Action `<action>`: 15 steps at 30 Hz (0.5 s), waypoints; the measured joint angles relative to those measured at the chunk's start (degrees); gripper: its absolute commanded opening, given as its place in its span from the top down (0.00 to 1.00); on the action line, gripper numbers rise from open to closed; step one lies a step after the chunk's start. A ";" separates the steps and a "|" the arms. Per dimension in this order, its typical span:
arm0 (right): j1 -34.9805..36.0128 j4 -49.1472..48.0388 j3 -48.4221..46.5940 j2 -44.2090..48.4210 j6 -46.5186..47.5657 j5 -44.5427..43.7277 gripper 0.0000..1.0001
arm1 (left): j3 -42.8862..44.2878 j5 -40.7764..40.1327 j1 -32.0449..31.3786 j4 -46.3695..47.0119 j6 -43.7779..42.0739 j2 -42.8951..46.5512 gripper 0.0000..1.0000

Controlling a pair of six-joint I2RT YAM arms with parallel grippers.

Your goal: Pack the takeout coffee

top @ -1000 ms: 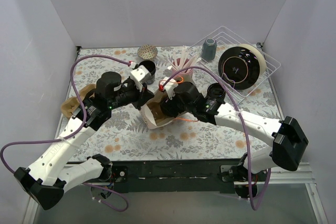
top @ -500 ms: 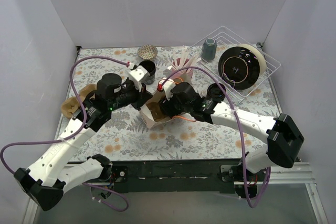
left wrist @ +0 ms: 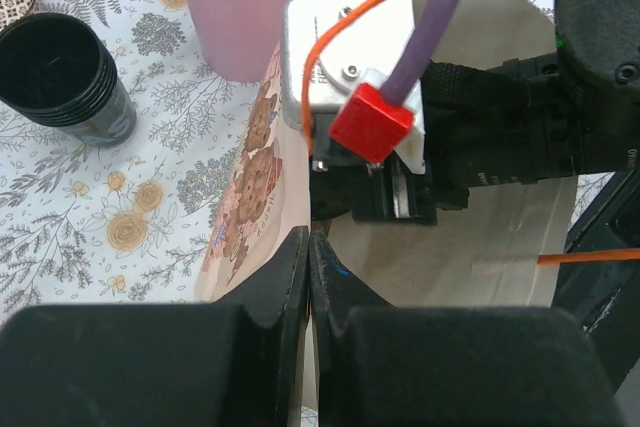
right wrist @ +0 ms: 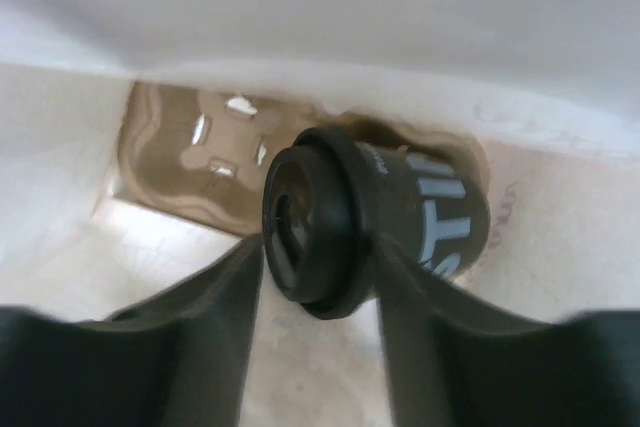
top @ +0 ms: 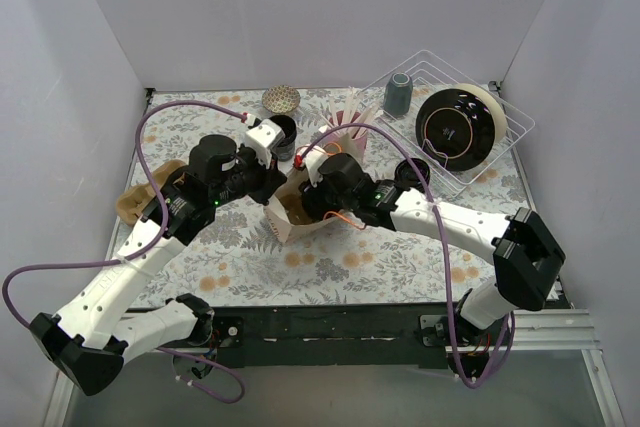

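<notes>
The takeout coffee (right wrist: 370,227), a small black cup with a glossy black lid, lies on its side deep inside the paper bag (right wrist: 310,387). My right gripper (right wrist: 318,247) reaches into the bag (top: 290,217), and its two fingers are still closing, short of the cup. In the top view the bag hides both the cup and these fingers. My left gripper (left wrist: 309,247) is shut on the bag's upper edge (left wrist: 480,247), pinching the paper and holding the mouth up. The right wrist housing (left wrist: 350,67) fills the mouth.
A brown moulded insert (right wrist: 190,162) lies at the bag's bottom. Just behind the bag stand a pink cup of wooden sticks (top: 345,132), a lidless black cup (top: 282,132) and a patterned bowl (top: 281,98). A wire rack (top: 505,112) at the back right holds a grey-blue tumbler (top: 397,94) and a black dish (top: 458,125).
My right arm has pushed leftward, deeper into the bag, and its fingers have narrowed. The left gripper keeps its pinch on the bag edge, shifted slightly.
</notes>
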State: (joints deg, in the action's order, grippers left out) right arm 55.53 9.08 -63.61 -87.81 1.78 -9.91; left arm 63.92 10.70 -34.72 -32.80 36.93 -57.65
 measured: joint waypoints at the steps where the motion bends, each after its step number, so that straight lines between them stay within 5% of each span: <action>1: 0.00 -0.11 -0.39 -0.42 0.09 -0.04 0.74 | 0.02 -0.04 -0.02 -0.07 0.13 0.00 1.00; 7: -0.11 -0.44 -1.01 -0.76 0.63 -0.68 0.99 | 1.07 -0.70 -0.02 -0.76 0.33 -0.20 1.00; 15: -0.17 1.16 -1.11 2.21 2.78 2.32 0.99 | 0.98 0.68 -0.02 -1.44 -2.64 2.08 1.00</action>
State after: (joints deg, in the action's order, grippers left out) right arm 55.35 10.24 -64.73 -85.60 4.56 -7.60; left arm 64.90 11.38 -34.74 -34.24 34.28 -55.57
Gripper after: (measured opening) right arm 0.022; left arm 0.009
